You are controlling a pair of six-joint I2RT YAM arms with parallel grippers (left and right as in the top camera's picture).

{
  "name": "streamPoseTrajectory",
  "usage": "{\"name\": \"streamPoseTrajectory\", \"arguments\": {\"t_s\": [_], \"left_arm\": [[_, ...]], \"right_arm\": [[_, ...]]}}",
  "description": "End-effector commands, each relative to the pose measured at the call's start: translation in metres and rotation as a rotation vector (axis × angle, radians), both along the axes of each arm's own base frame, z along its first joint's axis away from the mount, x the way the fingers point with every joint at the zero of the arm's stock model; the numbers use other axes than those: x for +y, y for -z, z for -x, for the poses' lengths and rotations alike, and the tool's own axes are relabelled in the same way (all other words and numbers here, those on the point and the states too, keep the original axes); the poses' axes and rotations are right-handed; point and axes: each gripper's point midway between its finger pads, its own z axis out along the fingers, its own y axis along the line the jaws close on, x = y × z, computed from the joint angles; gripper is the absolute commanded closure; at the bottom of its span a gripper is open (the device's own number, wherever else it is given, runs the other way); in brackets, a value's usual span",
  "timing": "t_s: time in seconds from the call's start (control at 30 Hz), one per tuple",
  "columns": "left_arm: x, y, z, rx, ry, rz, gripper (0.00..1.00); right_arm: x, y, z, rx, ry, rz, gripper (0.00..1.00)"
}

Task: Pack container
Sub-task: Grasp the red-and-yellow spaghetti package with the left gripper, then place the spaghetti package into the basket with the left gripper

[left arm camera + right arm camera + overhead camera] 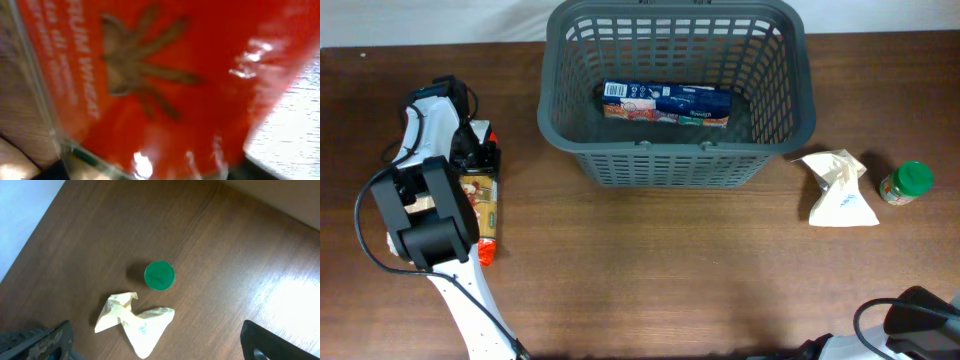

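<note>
Left arm on the pasta packet, basket at upper centre
The container (670, 165) holds a blue box (665, 103). Your left gripper (478, 155) sits over the red durum wheat packet (165, 85) at the left; you cannot tell its grip. Your right gripper (155, 340) is spread wide above a crumpled paper bag (135, 325) and a green-lidded jar (159, 275).

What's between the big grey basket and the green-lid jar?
A crumpled cream bag lies on the table between the basket and the jar; the overhead view shows it.
</note>
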Motion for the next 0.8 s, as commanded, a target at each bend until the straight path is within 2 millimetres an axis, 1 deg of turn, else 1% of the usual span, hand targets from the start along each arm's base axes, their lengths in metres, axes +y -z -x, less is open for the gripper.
{"name": "streamPoseTrajectory", "arguments": {"t_s": [0.0,0.07,0.13,0.17,0.2,0.23,0.27,0.3,0.33,0.37,0.4,0.43,0.47,0.5,0.53,0.57,0.6,0.63,0.67,0.7,0.73,0.77], "left_arm": [[-0.002,0.019,0.008,0.042,0.016,0.025,0.98],[-0.004,0.014,0.015,0.075,0.016,0.033,0.98],[-0.007,-0.008,0.016,0.098,0.015,0.05,0.99],[-0.01,-0.025,0.012,0.088,0.016,0.062,0.99],[-0.011,-0.038,0.008,0.074,0.017,0.065,0.98],[-0.012,-0.068,-0.003,0.025,0.025,0.055,0.99],[-0.012,-0.089,-0.01,-0.017,0.031,0.045,0.98],[-0.014,-0.138,-0.028,-0.144,0.039,0.015,0.99],[-0.016,-0.163,-0.038,-0.221,0.041,-0.002,0.99],[-0.019,-0.206,-0.052,-0.361,0.053,-0.031,0.98],[-0.021,-0.226,-0.057,-0.426,0.062,-0.044,0.98],[-0.028,-0.27,-0.068,-0.578,0.082,-0.072,0.99],[-0.038,-0.309,-0.074,-0.706,0.112,-0.092,0.98],[-0.047,-0.335,-0.075,-0.789,0.156,-0.109,0.98],[-0.061,-0.366,-0.075,-0.887,0.216,-0.129,0.99],[-0.073,-0.389,-0.074,-0.964,0.265,-0.144,0.99],[-0.102,-0.429,-0.071,-1.087,0.398,-0.181,0.99],[-0.118,-0.442,-0.071,-1.128,0.477,-0.198,0.98],[-0.138,-0.458,-0.067,-1.176,0.573,-0.221,0.99],[-0.164,-0.472,-0.063,-1.214,0.703,-0.255,0.98],[-0.197,-0.482,-0.057,-1.233,0.883,-0.312,0.98],[-0.228,-0.485,-0.049,-1.221,1.07,-0.389,0.98]], "right_arm": [[-0.001,0.0,-0.001,-0.004,0.008,-0.004,0.01],[-0.001,0.0,-0.001,-0.004,0.008,-0.004,0.01],[-0.001,0.0,-0.001,-0.004,0.008,-0.004,0.01],[-0.001,0.0,-0.001,-0.004,0.008,-0.004,0.01],[-0.001,0.0,-0.001,-0.004,0.008,-0.004,0.01],[-0.001,0.0,-0.001,-0.004,0.008,-0.004,0.01],[-0.001,0.0,-0.001,-0.004,0.008,-0.004,0.01],[-0.001,0.0,-0.001,-0.004,0.008,-0.004,0.01],[-0.001,0.0,-0.001,-0.004,0.008,-0.004,0.01],[-0.001,0.0,-0.001,-0.004,0.008,-0.004,0.01],[-0.001,0.0,-0.001,-0.004,0.008,-0.004,0.01],[-0.001,0.0,-0.001,-0.004,0.008,-0.004,0.01],[-0.001,0.0,-0.001,-0.004,0.008,-0.004,0.01],[-0.001,0.0,-0.001,-0.004,0.008,-0.004,0.01],[-0.001,0.0,-0.001,-0.004,0.008,-0.004,0.01],[-0.001,0.0,-0.001,-0.004,0.008,-0.004,0.01],[-0.001,0.0,-0.001,-0.004,0.008,-0.004,0.01],[-0.001,0.0,-0.001,-0.004,0.008,-0.004,0.01],[-0.001,0.0,-0.001,-0.004,0.008,-0.004,0.01],[-0.001,0.0,-0.001,-0.004,0.008,-0.004,0.01],[-0.001,0.0,-0.001,-0.004,0.008,-0.004,0.01],[-0.001,0.0,-0.001,-0.004,0.008,-0.004,0.01]]}}
